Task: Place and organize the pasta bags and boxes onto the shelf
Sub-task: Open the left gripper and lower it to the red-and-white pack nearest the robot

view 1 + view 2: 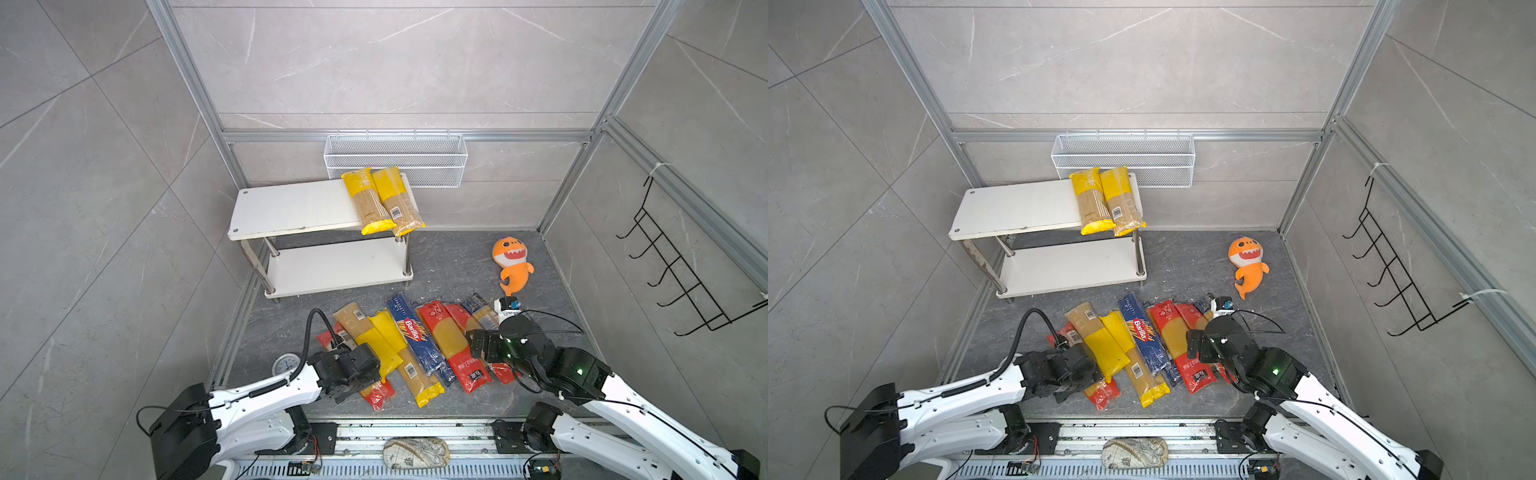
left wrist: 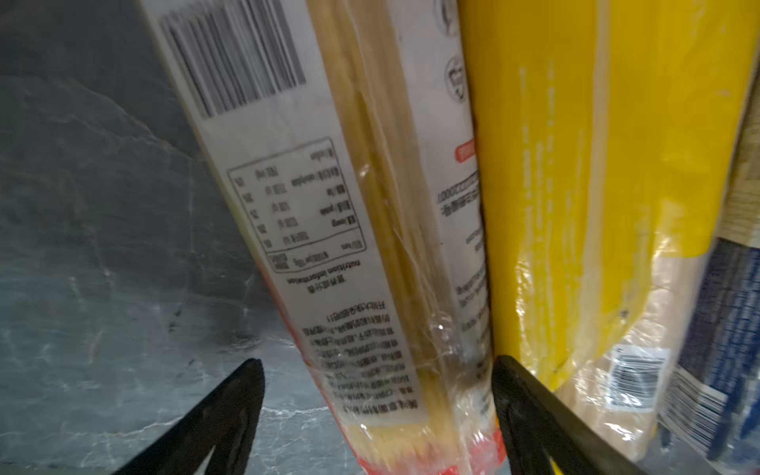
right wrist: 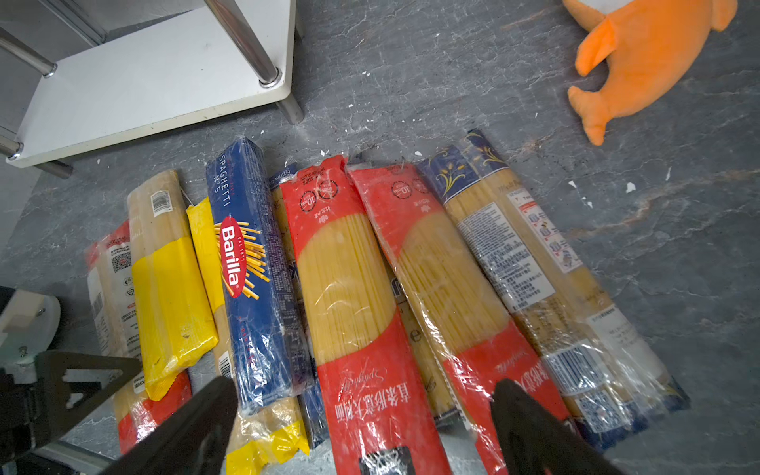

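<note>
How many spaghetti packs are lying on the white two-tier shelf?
2, both on the white shelf's top board, at its right end: the left yellow-ended clear bag and the right yellow-ended bag. The lower board is partly hidden.

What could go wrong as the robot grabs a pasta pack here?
The left hand straddles a red-ended pack that a yellow pack partly overlaps, so lifting might drag both. The two yellow packs on the shelf overhang its front edge; a bump could knock them off.

Two yellow-ended packs (image 1: 380, 201) lie on the shelf (image 1: 291, 208); others (image 1: 415, 336) cover the floor (image 1: 436, 257).
</note>
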Robot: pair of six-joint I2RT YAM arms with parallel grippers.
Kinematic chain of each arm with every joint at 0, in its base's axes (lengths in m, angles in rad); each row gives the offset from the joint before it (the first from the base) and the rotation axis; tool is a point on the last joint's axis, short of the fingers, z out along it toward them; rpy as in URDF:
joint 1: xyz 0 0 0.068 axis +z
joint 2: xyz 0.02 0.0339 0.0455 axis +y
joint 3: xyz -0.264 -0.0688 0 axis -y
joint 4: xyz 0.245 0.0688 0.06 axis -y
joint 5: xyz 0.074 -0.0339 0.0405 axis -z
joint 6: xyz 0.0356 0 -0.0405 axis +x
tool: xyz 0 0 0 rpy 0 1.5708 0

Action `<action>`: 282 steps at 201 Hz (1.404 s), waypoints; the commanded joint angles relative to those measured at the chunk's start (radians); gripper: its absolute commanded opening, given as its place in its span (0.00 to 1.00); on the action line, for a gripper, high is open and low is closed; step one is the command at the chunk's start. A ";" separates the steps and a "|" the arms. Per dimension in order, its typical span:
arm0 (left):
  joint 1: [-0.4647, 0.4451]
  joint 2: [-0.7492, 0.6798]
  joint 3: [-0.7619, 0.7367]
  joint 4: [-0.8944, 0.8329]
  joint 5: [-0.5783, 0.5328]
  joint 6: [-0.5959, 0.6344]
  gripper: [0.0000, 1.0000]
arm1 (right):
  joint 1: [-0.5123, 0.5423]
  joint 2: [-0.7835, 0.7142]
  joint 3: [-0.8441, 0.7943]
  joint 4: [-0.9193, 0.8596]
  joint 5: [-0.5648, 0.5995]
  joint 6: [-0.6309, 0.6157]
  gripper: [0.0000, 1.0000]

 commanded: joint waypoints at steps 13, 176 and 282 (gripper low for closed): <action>-0.011 0.059 0.007 0.064 -0.017 -0.070 0.90 | 0.006 -0.025 -0.019 -0.014 0.019 0.012 1.00; -0.025 0.207 -0.092 0.166 0.094 -0.123 0.66 | 0.006 -0.096 -0.059 -0.021 -0.003 0.006 1.00; -0.026 -0.233 -0.147 -0.168 0.035 -0.085 0.00 | 0.005 -0.034 -0.067 0.052 -0.054 0.006 1.00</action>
